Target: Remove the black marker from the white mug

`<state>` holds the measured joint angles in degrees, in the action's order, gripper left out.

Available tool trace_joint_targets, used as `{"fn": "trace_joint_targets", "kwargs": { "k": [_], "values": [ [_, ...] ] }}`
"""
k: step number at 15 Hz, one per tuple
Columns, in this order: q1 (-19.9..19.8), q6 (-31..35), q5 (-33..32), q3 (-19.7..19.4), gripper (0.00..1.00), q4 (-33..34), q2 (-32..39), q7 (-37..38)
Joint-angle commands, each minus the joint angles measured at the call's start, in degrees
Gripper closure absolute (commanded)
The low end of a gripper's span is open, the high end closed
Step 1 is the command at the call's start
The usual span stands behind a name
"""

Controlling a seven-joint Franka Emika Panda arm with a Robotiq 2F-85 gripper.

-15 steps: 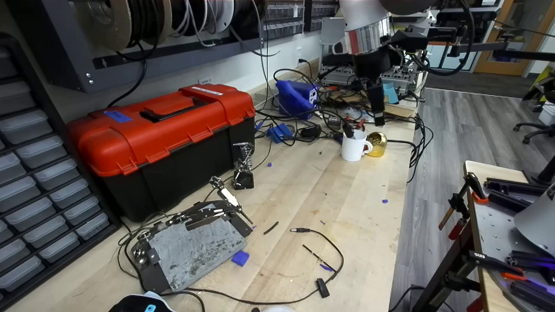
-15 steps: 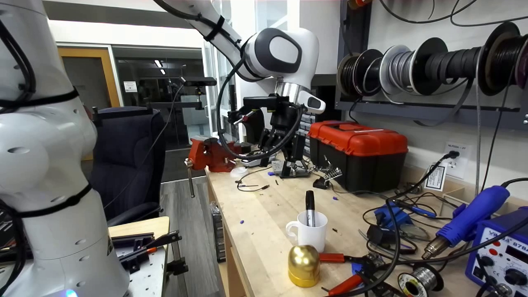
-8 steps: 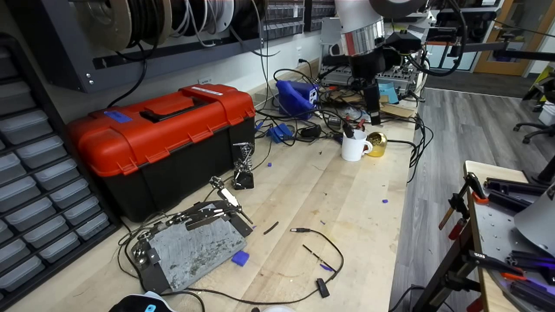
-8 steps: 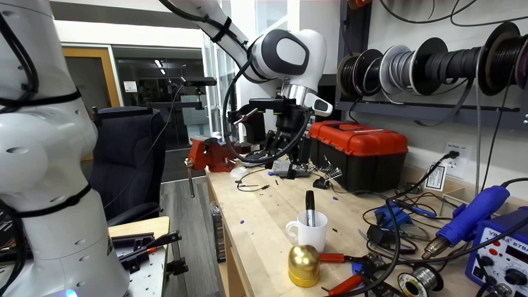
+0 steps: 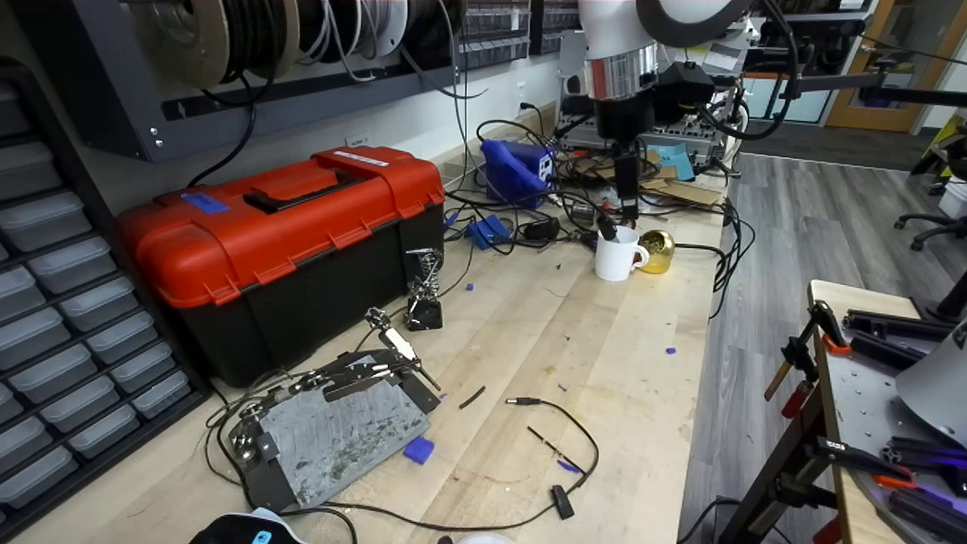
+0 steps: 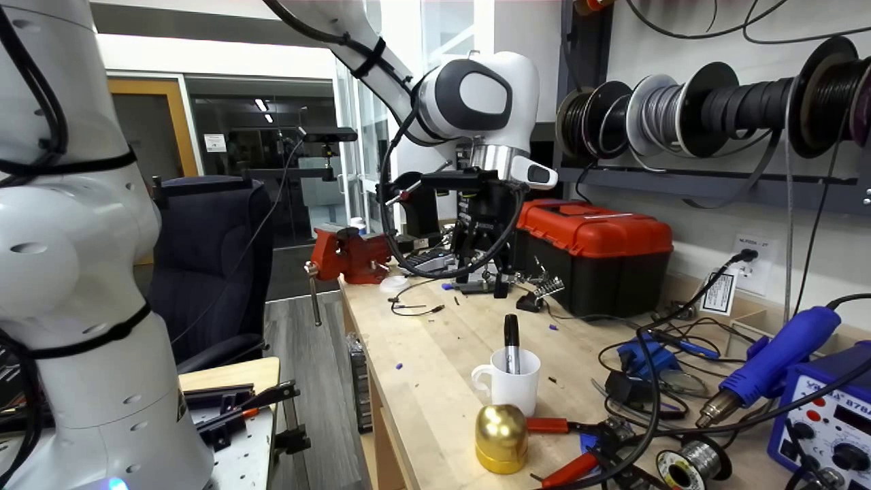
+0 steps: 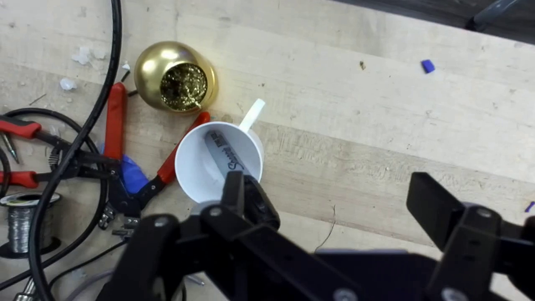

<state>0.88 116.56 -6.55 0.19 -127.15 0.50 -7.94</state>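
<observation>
Gripper (image 7: 331, 200) pointing down above the bench (image 7: 334, 92), fingers (image 7: 434, 209) spread wide and well apart. White mug (image 7: 194, 171) upright on the wood below, off towards one finger rather than midway between the two, handle facing the bench's long edge. Black marker (image 7: 225, 150) inside the mug, capped end up and leaning out past the rim, grey barrel slanting down into the cup with dark lettering along the side. Across part of that cap, from the wrist view, the tip of the nearer finger; touching or merely overlapping, hard to tell from straight above.

Just beside the mug, a gold pot (image 7: 150, 79) with a tangle of shiny metal in the mouth. Near both, a red-handled tool (image 7: 167, 169), one grip running close along the mug's side. Past that, a thick black cable (image 7: 106, 88) looping across the wood, and a reel of silvery wire (image 7: 25, 228). On the other side of the mug, well apart, a small blue scrap (image 7: 427, 66).

In both exterior views, a red-and-black toolbox (image 5: 302, 295), well away from the mug. In an exterior view, white arm (image 6: 476, 99) angled down to the gripper, orange-red vise (image 6: 354, 255) beyond at the bench's far end, blue handheld tool (image 6: 776, 364) with a metal nozzle closer to the camera.
</observation>
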Motion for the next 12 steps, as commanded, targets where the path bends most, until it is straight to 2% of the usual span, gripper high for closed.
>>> {"fn": "trace_joint_targets", "kwargs": {
  "k": [1,5,12],
  "values": [
    [-0.7,3.92,-2.01,-0.46,0.0,0.36,1.9,2.26],
    [-1.22,7.44,-3.99,-1.36,0.0,0.01,3.9,3.55],
    [-1.46,9.88,-4.76,-1.77,0.0,0.99,7.07,3.8]
  ]
}}
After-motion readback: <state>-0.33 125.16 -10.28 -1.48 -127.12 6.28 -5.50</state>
